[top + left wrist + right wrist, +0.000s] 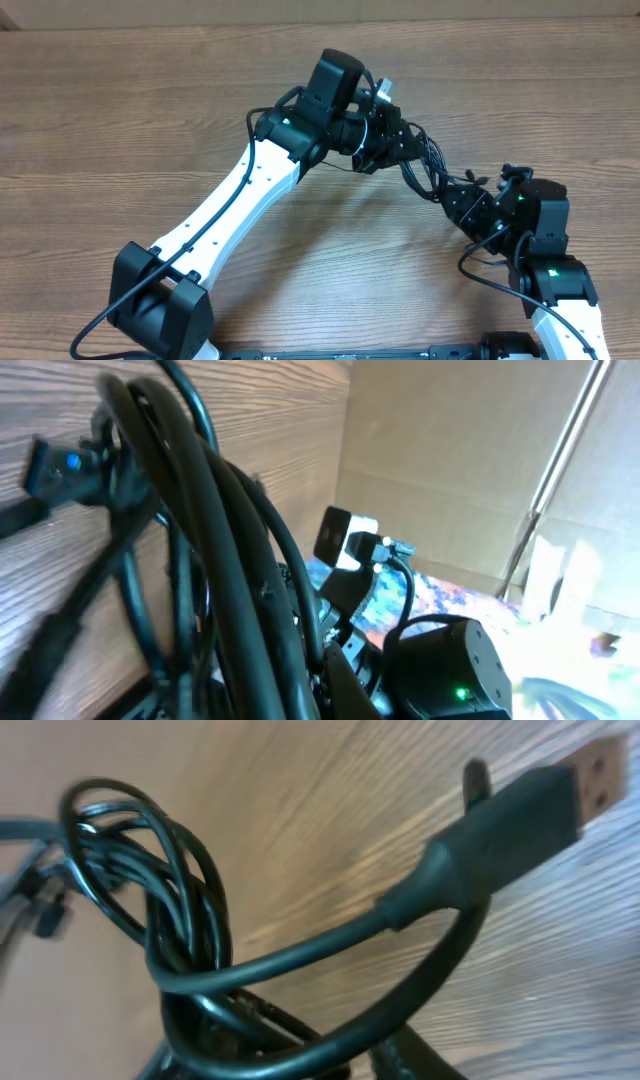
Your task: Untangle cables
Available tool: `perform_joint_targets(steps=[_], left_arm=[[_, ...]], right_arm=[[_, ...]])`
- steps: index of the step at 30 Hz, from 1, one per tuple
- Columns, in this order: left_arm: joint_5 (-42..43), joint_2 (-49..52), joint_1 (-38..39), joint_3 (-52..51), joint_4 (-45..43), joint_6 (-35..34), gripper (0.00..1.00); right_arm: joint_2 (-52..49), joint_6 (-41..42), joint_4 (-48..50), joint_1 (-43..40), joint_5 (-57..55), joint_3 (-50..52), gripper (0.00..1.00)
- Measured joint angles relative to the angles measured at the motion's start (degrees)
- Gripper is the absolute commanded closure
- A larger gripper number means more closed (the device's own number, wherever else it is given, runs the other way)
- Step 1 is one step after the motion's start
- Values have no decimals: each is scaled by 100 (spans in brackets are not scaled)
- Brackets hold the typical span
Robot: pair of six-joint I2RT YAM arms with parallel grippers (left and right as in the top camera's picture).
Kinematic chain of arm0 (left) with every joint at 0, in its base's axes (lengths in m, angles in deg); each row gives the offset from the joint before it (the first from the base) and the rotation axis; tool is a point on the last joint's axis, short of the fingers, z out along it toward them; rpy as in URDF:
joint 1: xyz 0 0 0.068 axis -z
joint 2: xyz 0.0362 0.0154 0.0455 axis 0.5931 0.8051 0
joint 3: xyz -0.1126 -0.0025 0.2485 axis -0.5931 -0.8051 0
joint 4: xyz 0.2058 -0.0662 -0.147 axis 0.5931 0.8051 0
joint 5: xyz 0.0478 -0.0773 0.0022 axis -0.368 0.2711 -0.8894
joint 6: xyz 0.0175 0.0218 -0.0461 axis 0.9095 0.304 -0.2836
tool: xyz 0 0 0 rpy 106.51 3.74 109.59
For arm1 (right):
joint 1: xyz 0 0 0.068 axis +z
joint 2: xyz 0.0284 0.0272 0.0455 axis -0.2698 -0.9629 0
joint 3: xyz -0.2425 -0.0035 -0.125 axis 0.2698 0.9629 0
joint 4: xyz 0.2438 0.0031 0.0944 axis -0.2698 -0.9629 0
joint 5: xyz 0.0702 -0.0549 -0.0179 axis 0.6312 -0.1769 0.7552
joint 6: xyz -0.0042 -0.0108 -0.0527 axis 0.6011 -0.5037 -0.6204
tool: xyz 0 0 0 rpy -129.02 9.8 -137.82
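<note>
A tangled bunch of thin black cables (pixel 428 168) hangs between my two grippers, right of the table's middle. My left gripper (pixel 398 145) holds the bunch's upper left end. My right gripper (pixel 462 200) is closing on its lower right end. In the left wrist view the cables (pixel 230 560) fill the foreground and hide the fingers; a small plug (pixel 60 465) sticks out at the upper left. In the right wrist view several loops (pixel 180 920) cross over each other, and a USB plug (pixel 520 820) points to the upper right. The fingers there are hidden under the cables.
The wooden table (pixel 120 110) lies under both arms. The right arm's wrist (pixel 450 670) shows close behind the cables in the left wrist view. A cardboard wall (pixel 400 10) runs along the table's far edge.
</note>
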Motion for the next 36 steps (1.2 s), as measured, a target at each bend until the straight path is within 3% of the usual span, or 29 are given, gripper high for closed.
perform_joint_targets(steps=[5, 14, 27, 36], left_arm=[[52, 0, 2, 0, -258, -236, 96], [70, 0, 90, 0, -1152, -748, 96], [68, 0, 107, 0, -1207, -999, 96], [-7, 0, 317, 0, -1335, -1084, 96]], right_arm=[[-2, 758, 330, -2, 144, 0, 78], [-4, 1676, 546, -2, 22, 0, 78], [-4, 2332, 590, -2, -647, 0, 79], [-4, 3209, 732, -2, -953, 0, 79]])
